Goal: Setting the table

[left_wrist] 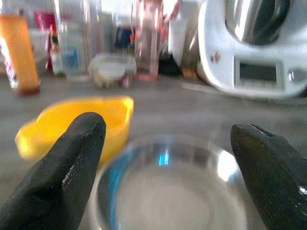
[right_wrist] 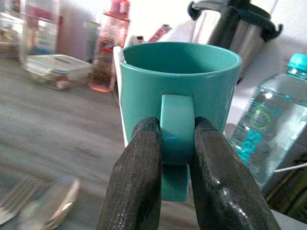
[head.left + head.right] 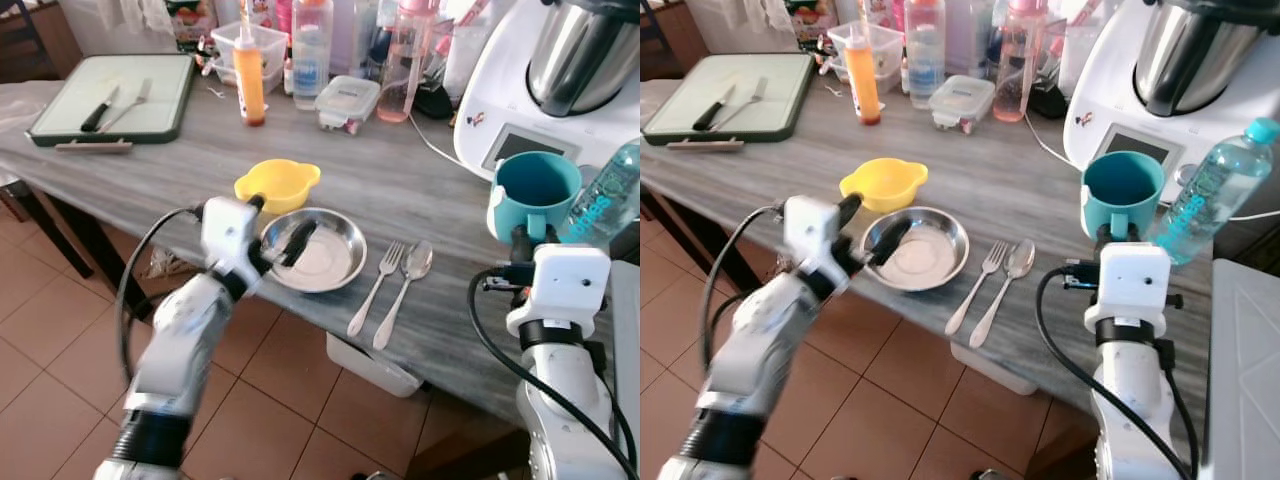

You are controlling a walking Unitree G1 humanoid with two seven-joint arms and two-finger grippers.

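Observation:
A steel plate (image 3: 325, 262) lies near the front edge of the grey wooden table (image 3: 400, 180), with a yellow bowl (image 3: 278, 183) just behind it. A fork (image 3: 376, 287) and a spoon (image 3: 403, 291) lie side by side right of the plate. My left gripper (image 3: 278, 226) is open, its fingers (image 1: 72, 167) spread over the plate's near-left rim. My right gripper (image 2: 175, 163) is shut on the handle of a teal mug (image 3: 535, 195), holding it upright above the table's right side.
A white kitchen machine (image 3: 560, 80) and a water bottle (image 3: 605, 195) stand behind the mug. Bottles, an orange bottle (image 3: 250, 80) and a lidded box (image 3: 347, 102) crowd the back. A green tray (image 3: 115, 97) with cutlery sits far left. Tiled floor lies below.

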